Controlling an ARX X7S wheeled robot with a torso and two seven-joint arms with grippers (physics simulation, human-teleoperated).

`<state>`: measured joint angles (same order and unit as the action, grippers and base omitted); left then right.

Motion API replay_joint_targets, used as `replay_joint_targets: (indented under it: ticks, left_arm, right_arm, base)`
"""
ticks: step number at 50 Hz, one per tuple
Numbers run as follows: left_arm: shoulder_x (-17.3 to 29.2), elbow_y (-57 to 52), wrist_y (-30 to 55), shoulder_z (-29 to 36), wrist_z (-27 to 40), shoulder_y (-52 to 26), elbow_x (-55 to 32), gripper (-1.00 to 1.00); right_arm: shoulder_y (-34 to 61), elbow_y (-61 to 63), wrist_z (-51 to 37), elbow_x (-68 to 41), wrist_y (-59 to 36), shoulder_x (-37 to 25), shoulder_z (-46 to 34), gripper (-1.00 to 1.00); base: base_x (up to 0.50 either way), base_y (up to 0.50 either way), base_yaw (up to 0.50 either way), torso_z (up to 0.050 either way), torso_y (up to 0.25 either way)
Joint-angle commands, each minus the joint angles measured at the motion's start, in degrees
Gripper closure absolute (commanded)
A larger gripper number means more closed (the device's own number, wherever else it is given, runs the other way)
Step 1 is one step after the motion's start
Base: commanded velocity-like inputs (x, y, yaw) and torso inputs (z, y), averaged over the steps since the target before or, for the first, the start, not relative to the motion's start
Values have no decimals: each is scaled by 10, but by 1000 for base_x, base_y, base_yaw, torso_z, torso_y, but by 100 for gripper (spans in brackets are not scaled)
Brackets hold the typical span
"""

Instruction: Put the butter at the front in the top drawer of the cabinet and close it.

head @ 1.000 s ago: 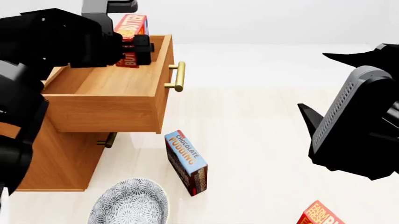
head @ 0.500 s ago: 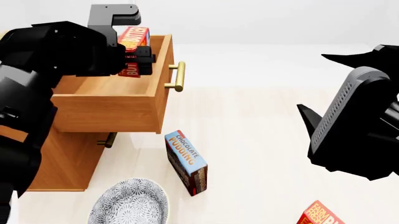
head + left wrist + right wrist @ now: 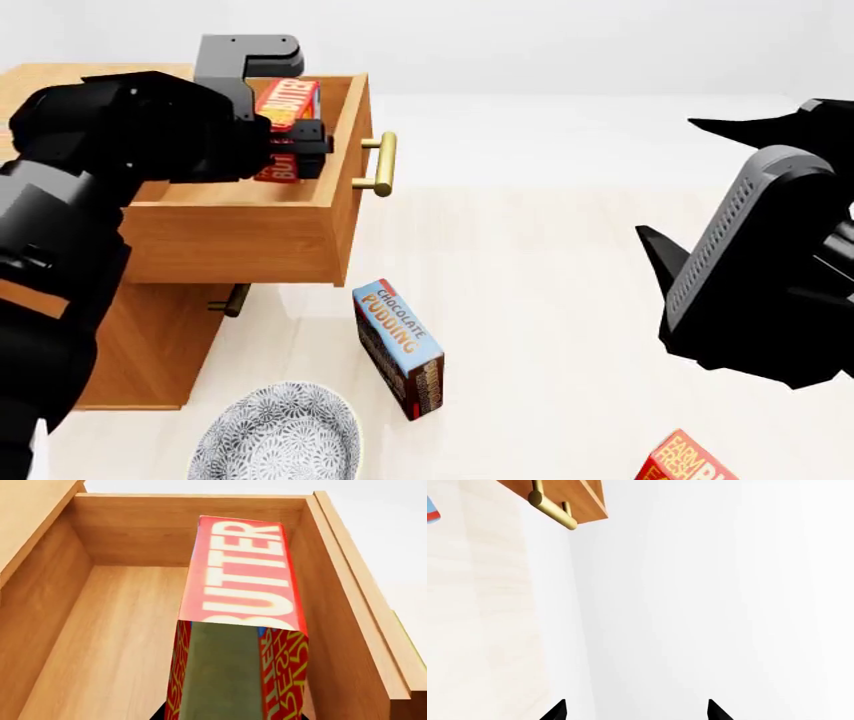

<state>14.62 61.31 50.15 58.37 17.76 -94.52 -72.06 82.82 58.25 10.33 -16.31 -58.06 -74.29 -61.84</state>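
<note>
The butter (image 3: 283,128) has sunk lower into the top drawer (image 3: 240,228).

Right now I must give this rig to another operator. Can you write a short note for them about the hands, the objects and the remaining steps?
Left hand: shut on the butter carton, held inside the open top drawer, not yet released.
Right hand: open, empty, away from the cabinet.
A second butter carton, the chocolate pudding box and a patterned bowl lie on the floor.
Done: drawer open, butter brought in.
Left: release the butter, withdraw, close the drawer by its brass handle.
</note>
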Motion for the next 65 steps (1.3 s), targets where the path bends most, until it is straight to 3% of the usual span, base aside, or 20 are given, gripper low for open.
replay_joint_targets:
  ticks: [1,22,23,42,54,65]
  left_arm:
    - [1,-15,-2,-16,6,2,12,100]
    - [0,-16,-1,-16,4,5,13,100]
    - [0,-17,-1,-16,4,5,12,-100]
    - [1,-24,-1,-21,4,1,9,-100]
    - [1,-7,-3,-24,-14,-72,18,-100]
    - [45,-121,-19,-48,8,-73,0,-100]
  right_arm:
    - [3,0,1,0,-2,2,-3,-100]
    - [2,0,-3,-4,2,-2,-4,-100]
    - [2,0,-3,-4,3,-3,-4,-100]
    - [4,1,-8,-6,1,-1,-10,-100]
    - [15,-5,-1,-5,1,8,-12,-100]
    - [12,-7,-27,-22,-1,14,-2,-100]
  base:
    - [0,0,0,0,0]
    - [0,0,-1,0,1]
    - [0,0,0,0,0]
    - [0,0,0,0,0]
    - [0,0,0,0,0]
    - [0,0,0,0,0]
